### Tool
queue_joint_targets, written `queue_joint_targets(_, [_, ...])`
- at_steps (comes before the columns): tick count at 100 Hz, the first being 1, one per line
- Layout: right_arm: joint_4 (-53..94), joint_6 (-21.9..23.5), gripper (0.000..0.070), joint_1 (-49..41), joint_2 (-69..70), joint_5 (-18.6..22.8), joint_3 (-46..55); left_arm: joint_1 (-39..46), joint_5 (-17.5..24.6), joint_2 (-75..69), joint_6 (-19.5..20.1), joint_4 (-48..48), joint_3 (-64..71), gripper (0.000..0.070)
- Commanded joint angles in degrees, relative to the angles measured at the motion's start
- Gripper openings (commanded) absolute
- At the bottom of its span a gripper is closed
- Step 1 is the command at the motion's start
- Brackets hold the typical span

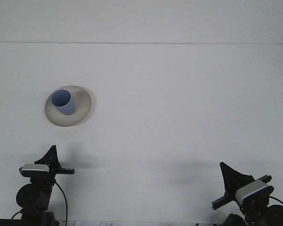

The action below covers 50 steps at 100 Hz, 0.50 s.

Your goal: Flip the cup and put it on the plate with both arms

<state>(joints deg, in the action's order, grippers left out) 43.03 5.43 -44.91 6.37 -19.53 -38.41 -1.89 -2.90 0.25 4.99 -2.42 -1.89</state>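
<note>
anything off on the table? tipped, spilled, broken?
Nothing stands out. The blue cup stands mouth-up on the plate, left of its centre. No spill or damage shows. Both grippers sit low at the near edge, away from it.

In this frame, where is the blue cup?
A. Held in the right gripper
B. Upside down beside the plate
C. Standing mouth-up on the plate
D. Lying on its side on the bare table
C: the blue cup stands on the plate with its open mouth facing up, and both arms sit low at the near edge, away from it.
</note>
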Motion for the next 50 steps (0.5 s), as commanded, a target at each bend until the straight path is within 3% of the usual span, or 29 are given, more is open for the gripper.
queue_joint_targets(1, [-0.57,0.52,0.0006,-0.46,0.04,-0.02,-0.26,0.02,-0.15,-0.09,-0.09,-0.57,1.09,0.0015])
queue_joint_targets(10, [-0.57,0.33,0.0006,-0.22,0.04,-0.02,-0.26,0.02,-0.17,-0.09,-0.09,-0.57,1.09,0.0015])
queue_joint_targets(16, [-0.63,-2.19,0.0006,1.62,0.04,0.09,-0.13,0.02,-0.17,-0.09,-0.09,-0.57,1.09,0.0015])
queue_joint_targets(29, [-10.05,-3.69,0.0006,13.70,-0.83,0.81,5.57,0.02,-0.17,-0.09,-0.09,-0.57,1.09,0.0015])
queue_joint_targets(36, [-16.46,-4.92,0.0006,21.81,-2.45,5.31,11.34,0.02,-0.17,-0.09,-0.09,-0.57,1.09,0.0015])
queue_joint_targets(50, [-24.33,-4.52,0.0006,35.80,-6.12,19.10,22.69,0.02,-0.17,-0.09,-0.09,-0.57,1.09,0.0015])
